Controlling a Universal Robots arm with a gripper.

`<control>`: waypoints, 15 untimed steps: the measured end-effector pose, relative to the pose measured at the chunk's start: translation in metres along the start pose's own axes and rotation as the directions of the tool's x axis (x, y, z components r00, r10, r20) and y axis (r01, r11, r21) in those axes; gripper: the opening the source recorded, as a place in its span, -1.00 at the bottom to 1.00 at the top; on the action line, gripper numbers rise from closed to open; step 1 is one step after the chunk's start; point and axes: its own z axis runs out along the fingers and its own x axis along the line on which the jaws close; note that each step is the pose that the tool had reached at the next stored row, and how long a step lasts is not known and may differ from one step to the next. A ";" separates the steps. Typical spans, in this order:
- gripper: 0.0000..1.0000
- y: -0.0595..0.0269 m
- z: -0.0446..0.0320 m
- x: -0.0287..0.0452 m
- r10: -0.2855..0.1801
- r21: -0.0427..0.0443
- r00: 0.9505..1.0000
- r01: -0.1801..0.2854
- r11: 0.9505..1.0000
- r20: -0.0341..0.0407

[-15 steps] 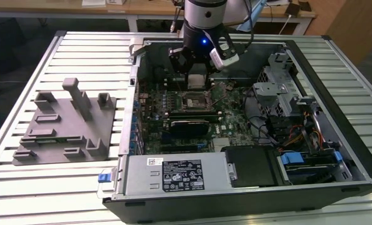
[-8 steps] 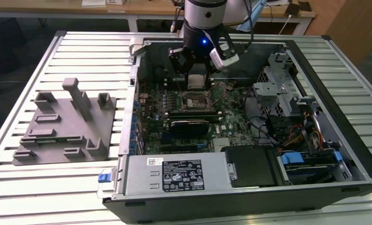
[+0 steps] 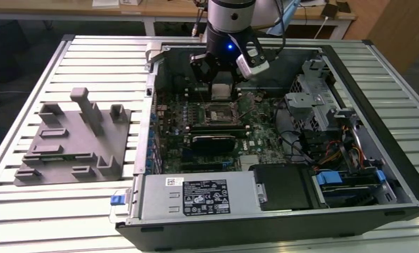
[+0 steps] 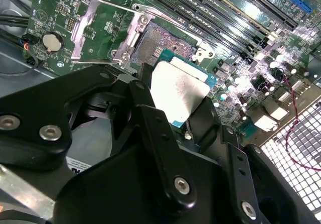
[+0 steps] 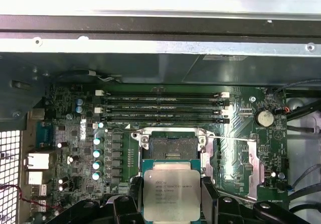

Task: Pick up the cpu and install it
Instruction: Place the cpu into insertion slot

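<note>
— What is the gripper (image 3: 222, 88) holding?
— Its fingers are pinching the cpu (image 3: 223, 93) by its edges. It is hovering in the exterior view's upper middle, and the open socket (image 3: 217, 113) is sitting just below it in frame.

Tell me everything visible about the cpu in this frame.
The cpu, a flat square chip with a pale silver metal top, faint print and a thin green rim, is clamped on two opposite edges by the black gripper. It hangs off the green motherboard, close to the open metal-framed socket, not seated in it.
</note>
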 end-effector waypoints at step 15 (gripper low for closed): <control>0.08 -0.0001 0.0012 0.0000 0.250 0.001 0.968 -0.250 0.968 0.017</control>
